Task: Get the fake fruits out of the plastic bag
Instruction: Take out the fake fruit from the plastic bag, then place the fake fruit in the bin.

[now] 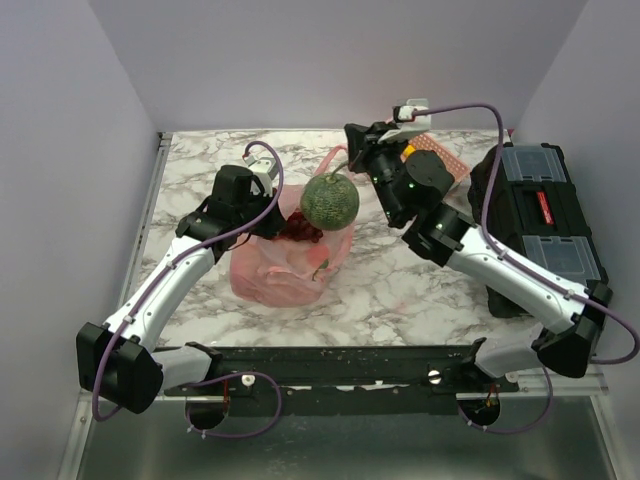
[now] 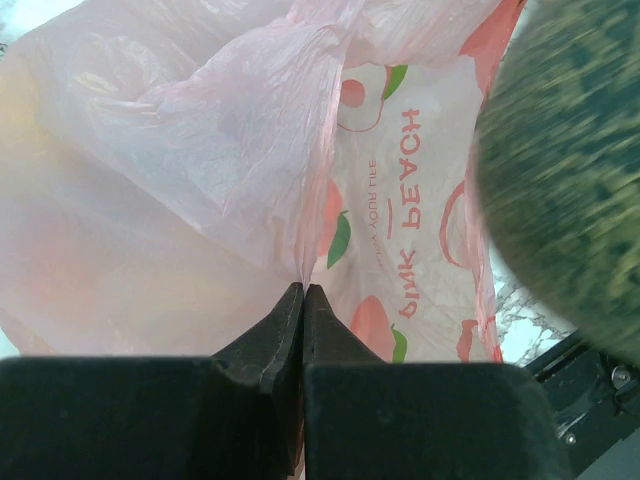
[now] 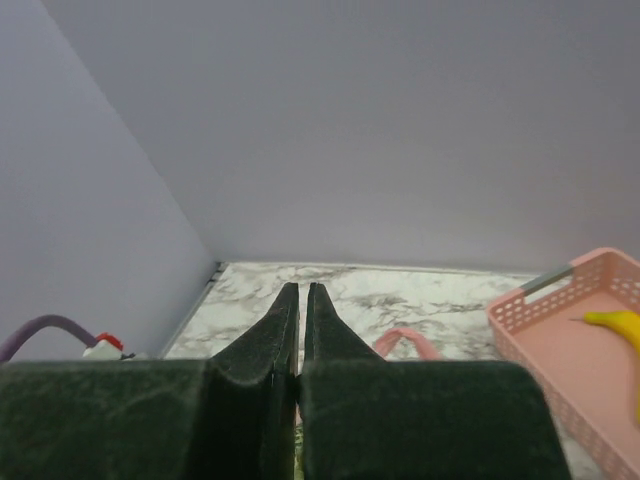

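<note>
The translucent pink plastic bag (image 1: 285, 270) lies at the middle of the marble table, its printed side filling the left wrist view (image 2: 200, 180). My left gripper (image 1: 270, 205) is shut on a fold of the bag's rim (image 2: 303, 287). A dull green melon (image 1: 330, 200) hangs over the bag's mouth and looms at the right of the left wrist view (image 2: 570, 180). My right gripper (image 1: 350, 160) is shut just above the melon at its stem, and its closed tips (image 3: 302, 288) point at the back wall. A dark red grape bunch (image 1: 298, 228) shows in the bag's opening.
A rigid pink lattice basket (image 1: 445, 158) stands at the back right and holds a yellow banana (image 3: 615, 325). A black toolbox (image 1: 540, 215) sits along the right edge. One loop handle of the bag (image 3: 405, 340) stands up above its rim.
</note>
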Motion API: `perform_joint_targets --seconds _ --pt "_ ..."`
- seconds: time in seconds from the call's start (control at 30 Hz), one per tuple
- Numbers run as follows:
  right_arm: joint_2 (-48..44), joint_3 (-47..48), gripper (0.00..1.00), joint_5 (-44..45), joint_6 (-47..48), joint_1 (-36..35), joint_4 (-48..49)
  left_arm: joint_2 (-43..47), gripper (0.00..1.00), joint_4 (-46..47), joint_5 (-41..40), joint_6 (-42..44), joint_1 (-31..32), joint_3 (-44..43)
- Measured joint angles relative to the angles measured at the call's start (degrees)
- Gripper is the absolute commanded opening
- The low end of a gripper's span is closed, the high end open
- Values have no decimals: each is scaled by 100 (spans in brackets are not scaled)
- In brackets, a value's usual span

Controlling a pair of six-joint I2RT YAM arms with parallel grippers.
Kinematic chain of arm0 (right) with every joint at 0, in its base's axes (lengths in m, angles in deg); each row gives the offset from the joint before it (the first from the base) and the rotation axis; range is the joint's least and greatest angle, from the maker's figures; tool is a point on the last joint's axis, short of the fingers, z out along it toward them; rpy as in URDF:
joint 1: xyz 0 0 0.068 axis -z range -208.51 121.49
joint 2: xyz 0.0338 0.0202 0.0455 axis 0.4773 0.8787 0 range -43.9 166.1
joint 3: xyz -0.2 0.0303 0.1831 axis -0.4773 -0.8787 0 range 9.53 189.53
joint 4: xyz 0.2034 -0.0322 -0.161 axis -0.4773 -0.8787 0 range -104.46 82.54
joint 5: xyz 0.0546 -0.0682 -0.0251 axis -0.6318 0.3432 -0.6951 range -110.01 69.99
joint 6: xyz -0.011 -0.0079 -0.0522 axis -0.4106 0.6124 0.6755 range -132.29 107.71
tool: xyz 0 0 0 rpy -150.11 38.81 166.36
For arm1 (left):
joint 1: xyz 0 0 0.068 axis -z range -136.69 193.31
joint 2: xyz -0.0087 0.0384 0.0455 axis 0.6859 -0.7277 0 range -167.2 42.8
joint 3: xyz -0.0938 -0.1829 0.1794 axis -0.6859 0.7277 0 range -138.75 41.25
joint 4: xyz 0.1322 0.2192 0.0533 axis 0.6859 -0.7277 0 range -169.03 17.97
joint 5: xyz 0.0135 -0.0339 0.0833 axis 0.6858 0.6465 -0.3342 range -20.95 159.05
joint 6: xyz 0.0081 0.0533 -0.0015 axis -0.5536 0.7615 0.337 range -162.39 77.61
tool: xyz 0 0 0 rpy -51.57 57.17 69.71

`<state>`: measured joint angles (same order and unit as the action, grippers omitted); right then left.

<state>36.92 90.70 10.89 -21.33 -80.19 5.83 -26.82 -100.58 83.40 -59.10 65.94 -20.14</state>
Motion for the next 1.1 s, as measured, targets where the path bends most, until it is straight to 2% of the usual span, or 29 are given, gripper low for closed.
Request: perform_joint_targets --seconds 0.23,0.5,0.77,1.1 --pt "-876 -667 1 1016 568 184 168 4 0 -17 -2 20 0 0" --pt "-1069 -1303 1 1274 584 1600 153 9 0 -28 0 20 0 0" --pt "-144 -920 1 1237 654 2439 116 59 0 -17 26 59 0 0" --pt "1722 507 1 1235 1419 3012 308 116 0 20 249 153 0 0"
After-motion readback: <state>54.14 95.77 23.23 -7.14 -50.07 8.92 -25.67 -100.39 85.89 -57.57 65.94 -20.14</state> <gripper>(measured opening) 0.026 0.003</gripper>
